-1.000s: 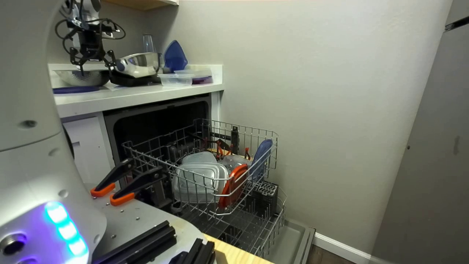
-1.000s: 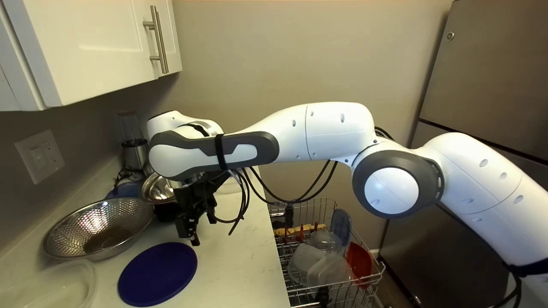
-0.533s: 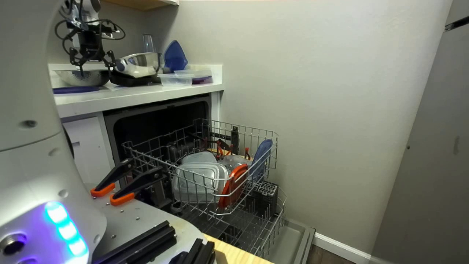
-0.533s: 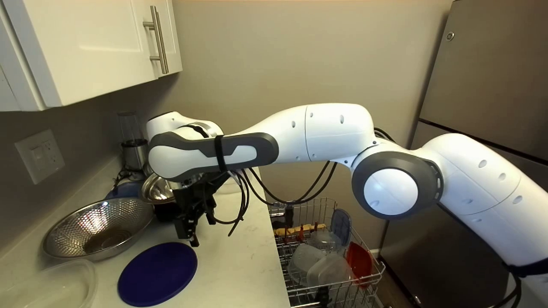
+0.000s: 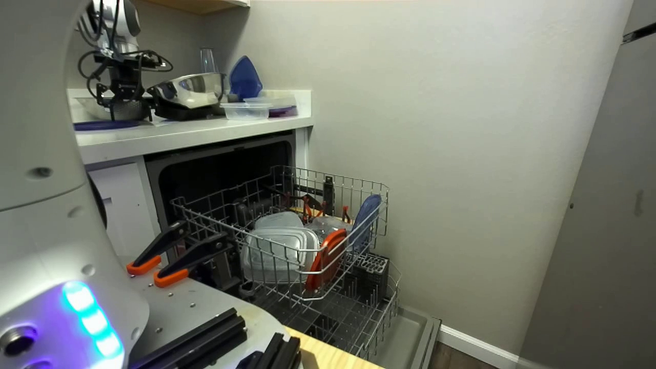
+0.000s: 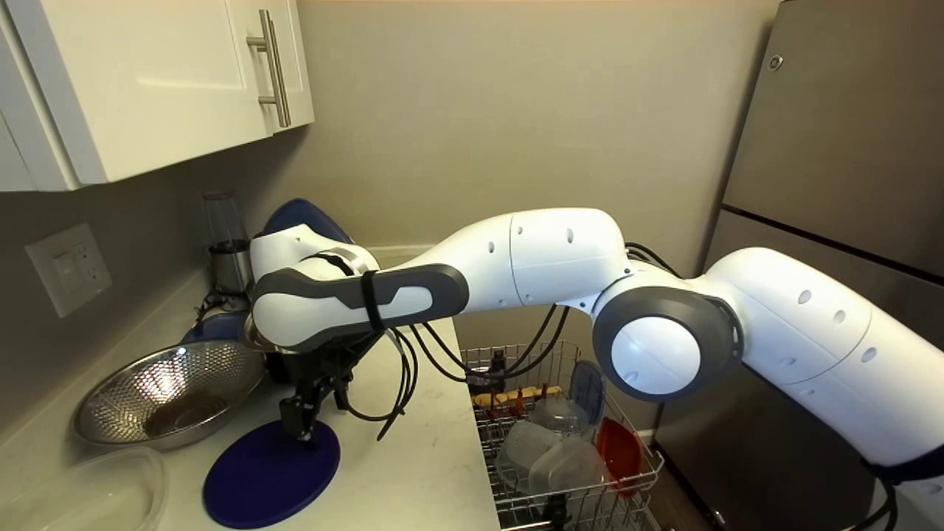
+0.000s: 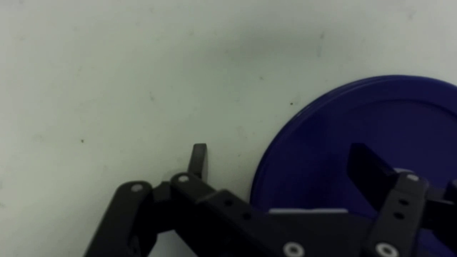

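just lowered toward round blue lid (image 7: 392, 132) at approx. 3 o'clock in wrist view, w/ gripper (image 7: 278, 150) spread wide & empty, w/ tips over countertop (image 7: 107, 89) (9 o'clock) & lid (3 o'clock), hence prob. within reach of rim.

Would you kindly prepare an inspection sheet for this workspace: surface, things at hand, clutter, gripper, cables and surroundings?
Surface: white counter with small dark specks, crumbs or pattern unclear.
Things at hand: round blue lid, flat on the counter.
Clutter: colander and clear tub beside the lid; steel bowl and blender farther along the counter.
Gripper: open, nothing held; jaws on either side of the lid's edge, seen from above; contact cannot be told.
Cables: black, looping loosely down from the arm.
Surroundings: cabinet overhead; open, loaded dishwasher below the counter; fridge nearby.
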You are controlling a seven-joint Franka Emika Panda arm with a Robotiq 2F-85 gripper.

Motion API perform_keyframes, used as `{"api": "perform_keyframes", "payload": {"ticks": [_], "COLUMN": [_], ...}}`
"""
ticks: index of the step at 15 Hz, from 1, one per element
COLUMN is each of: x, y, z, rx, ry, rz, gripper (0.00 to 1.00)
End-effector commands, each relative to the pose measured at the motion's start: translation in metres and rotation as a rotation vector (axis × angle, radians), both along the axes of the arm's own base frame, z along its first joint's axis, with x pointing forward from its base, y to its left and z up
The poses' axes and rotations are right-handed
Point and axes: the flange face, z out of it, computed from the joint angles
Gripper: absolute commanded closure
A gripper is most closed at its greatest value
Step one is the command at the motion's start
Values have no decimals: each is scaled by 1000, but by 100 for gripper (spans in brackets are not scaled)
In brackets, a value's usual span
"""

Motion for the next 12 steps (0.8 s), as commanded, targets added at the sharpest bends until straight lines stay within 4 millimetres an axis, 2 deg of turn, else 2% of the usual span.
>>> {"api": "perform_keyframes", "payload": {"ticks": [1, 6, 12], "x": [1, -11, -33], "y": [11, 21, 32], "z": [4, 11, -14], "rx": [45, 29, -21], "ry": [-36, -81, -56], "rz": [-55, -102, -87], "gripper": [0, 0, 0]}}
